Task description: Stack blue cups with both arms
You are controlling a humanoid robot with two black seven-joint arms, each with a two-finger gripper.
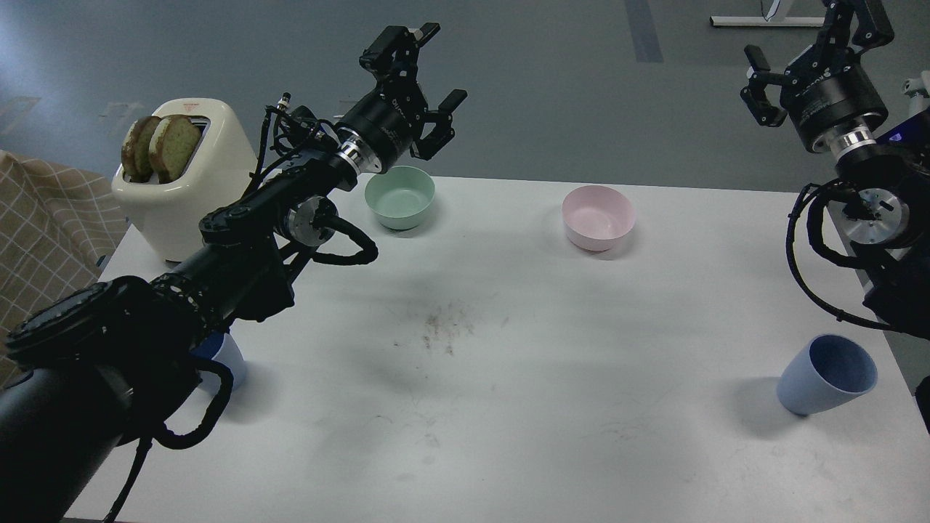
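One blue cup (pixel 827 374) stands upright near the table's right front edge. The other blue cup (pixel 224 357) is at the left, mostly hidden behind my left arm. My left gripper (pixel 425 76) is open and empty, held high above the mint-green bowl (pixel 399 197), far from both cups. My right gripper (pixel 806 43) is open and empty, raised past the table's far right corner, well above the right cup.
A pink bowl (pixel 598 216) sits at the back middle of the white table (pixel 508 407). A cream toaster (pixel 178 178) with toast slices stands at the back left. A checked cloth (pixel 43 232) lies off the left edge.
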